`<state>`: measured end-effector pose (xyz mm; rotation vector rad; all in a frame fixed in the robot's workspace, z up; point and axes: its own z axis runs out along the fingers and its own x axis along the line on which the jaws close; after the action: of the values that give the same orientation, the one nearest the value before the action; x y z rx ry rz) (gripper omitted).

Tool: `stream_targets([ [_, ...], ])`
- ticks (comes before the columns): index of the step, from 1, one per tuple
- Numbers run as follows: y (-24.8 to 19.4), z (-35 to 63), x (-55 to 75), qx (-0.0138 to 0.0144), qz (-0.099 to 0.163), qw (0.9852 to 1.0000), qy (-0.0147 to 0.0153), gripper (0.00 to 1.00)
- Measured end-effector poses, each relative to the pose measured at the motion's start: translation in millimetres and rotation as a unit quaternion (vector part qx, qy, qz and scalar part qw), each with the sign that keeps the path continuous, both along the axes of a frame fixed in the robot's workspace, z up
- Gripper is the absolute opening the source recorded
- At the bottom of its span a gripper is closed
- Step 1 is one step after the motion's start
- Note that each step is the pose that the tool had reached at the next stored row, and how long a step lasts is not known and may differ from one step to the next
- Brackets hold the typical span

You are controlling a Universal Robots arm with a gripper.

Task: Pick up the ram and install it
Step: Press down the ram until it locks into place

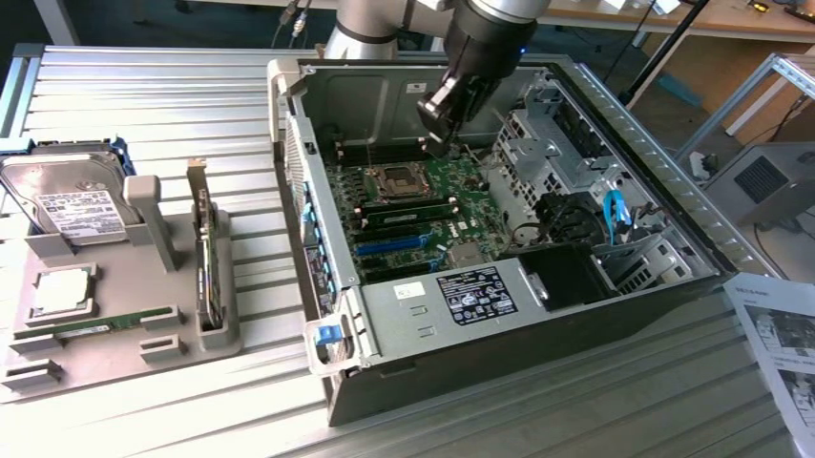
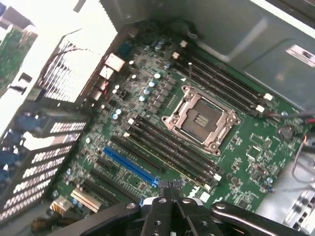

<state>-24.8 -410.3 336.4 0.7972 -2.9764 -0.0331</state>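
My gripper [image 1: 437, 143] hangs inside the open computer case [image 1: 382, 324], above the motherboard [image 1: 440, 181] near the empty processor socket [image 1: 395, 176]. Its fingers [image 2: 165, 201] are shut together with nothing visible between them. In the wrist view the gripper [image 2: 171, 189] points down at the end of the long memory slots [image 2: 172, 152] beside the socket [image 2: 202, 118]. A thin green stick, apparently the ram [image 1: 407, 214], lies seated in one of these slots. I cannot tell whether it is fully pressed in. A twin green stick [image 1: 109, 322] lies on the grey tray.
The grey tray [image 1: 76, 367] at the exterior view's left also holds a hard disk [image 1: 71, 205], a square silver processor chip [image 1: 61, 291] and an upright card [image 1: 204, 262]. Drive cages and cables [image 1: 586, 191] crowd the case's right side. A paper sheet [image 1: 780, 334] lies at the exterior view's right.
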Motion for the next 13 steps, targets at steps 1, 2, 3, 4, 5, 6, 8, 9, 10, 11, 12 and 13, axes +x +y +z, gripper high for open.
stream_targets([
  [1, 0.0, 0.0, 0.0, 0.0000, -0.009, 1.0000, 0.0000, 0.11],
  [2, 0.0, 0.0, 0.0, 0.0000, -0.019, 0.9998, 0.0000, 0.11],
  [3, 0.0, 0.0, 0.0, 0.0000, -0.027, 0.9996, 0.0000, 0.11],
  [4, 0.0, 0.0, 0.0, 0.0000, -0.036, 0.9993, 0.0000, 0.11],
  [5, 0.0, -0.1, 0.0, 0.0000, -0.046, 0.9989, 0.0000, 0.11],
  [6, 0.0, -0.1, 0.0, 0.0000, -0.055, 0.9985, 0.0000, 0.11],
  [8, 0.0, -0.1, 0.0, 0.0000, -0.073, 0.9973, 0.0000, 0.11],
  [9, 0.0, -0.1, 0.0, 0.0000, -0.082, 0.9966, 0.0000, 0.11],
  [10, 0.0, -0.1, 0.0, 0.0000, -0.091, 0.9959, 0.0000, 0.11],
  [11, 0.0, -0.1, 0.0, 0.0000, -0.101, 0.9949, 0.0000, 0.11],
  [12, 0.0, -0.2, 0.0, 0.0000, -0.110, 0.9939, 0.0000, 0.11],
  [13, 0.0, -0.2, 0.0, 0.0000, -0.119, 0.9929, 0.0000, 0.11],
])
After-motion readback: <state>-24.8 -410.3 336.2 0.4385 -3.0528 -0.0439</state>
